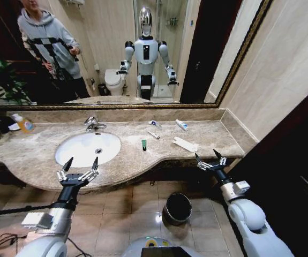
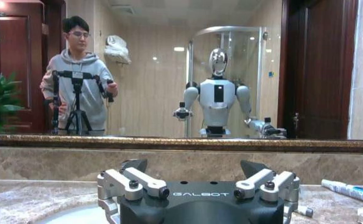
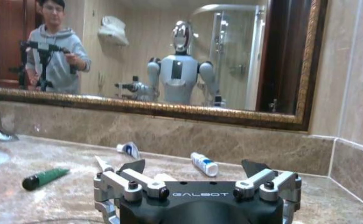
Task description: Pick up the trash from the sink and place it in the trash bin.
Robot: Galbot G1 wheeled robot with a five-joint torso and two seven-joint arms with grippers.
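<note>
Two grippers hover at counter edge, both spread, holding nothing: left gripper (image 1: 80, 167) by sink (image 1: 68, 155), right gripper (image 1: 209, 159) past flat white packet (image 1: 185, 144). Dark-green tube (image 1: 143, 144), thin stick (image 1: 153, 135), blue-capped tube (image 1: 181, 125) lie on countertop (image 1: 36, 155). Trash bin (image 1: 178, 207) on floor below.
</note>
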